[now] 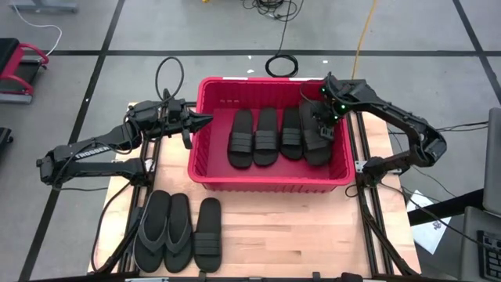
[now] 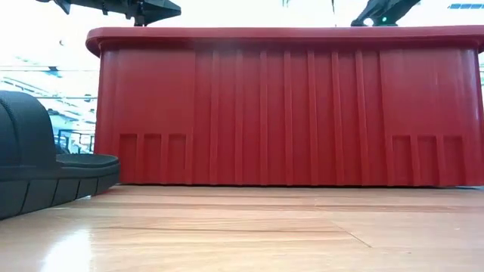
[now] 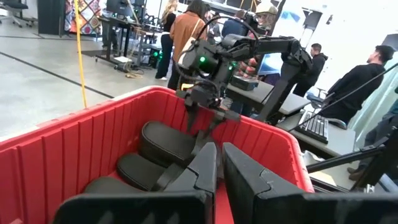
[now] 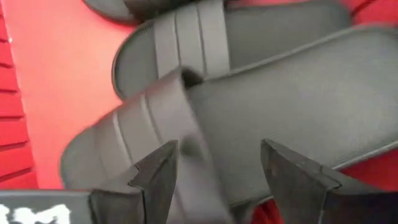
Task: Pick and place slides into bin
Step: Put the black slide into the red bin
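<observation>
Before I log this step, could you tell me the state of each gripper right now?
Left gripper: shut, holding nothing, beside the bin's left rim.
Right gripper: open, holding nothing, just above the rightmost slide in the bin.

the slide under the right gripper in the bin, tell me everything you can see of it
The slide is a flat black sandal, rubbery and matte, with a broad ribbed strap across the top. It lies rightmost of four in the red bin, slightly askew, overlapping the neighbouring slide and close to the bin's right wall. The right gripper hovers just above it with jaws open; the right wrist view shows the fingers straddling it near the strap, not gripping.
</observation>
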Available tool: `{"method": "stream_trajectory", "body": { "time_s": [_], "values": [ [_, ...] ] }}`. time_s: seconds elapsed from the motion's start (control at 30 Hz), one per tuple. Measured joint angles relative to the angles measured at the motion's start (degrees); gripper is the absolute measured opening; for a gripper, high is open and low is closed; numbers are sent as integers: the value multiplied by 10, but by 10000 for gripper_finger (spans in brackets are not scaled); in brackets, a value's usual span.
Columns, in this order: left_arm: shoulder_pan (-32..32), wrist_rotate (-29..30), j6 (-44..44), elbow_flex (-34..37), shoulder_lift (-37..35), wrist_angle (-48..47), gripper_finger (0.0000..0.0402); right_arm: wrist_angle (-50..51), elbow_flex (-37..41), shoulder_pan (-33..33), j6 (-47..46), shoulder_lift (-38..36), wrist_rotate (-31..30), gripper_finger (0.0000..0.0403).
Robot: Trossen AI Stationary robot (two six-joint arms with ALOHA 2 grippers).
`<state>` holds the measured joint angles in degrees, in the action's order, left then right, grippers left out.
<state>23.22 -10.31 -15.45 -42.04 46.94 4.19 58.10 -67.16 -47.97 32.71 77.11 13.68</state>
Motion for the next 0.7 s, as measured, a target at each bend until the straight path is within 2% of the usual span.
{"method": "stream_trajectory", "body": {
  "time_s": [0.5,0.7],
  "values": [
    [0,0,2,0,0,0,24,-5,-9,14,11,-36,60,221],
    [0,0,6,0,0,0,24,32,-56,11,15,22,87,204]
  ]
}}
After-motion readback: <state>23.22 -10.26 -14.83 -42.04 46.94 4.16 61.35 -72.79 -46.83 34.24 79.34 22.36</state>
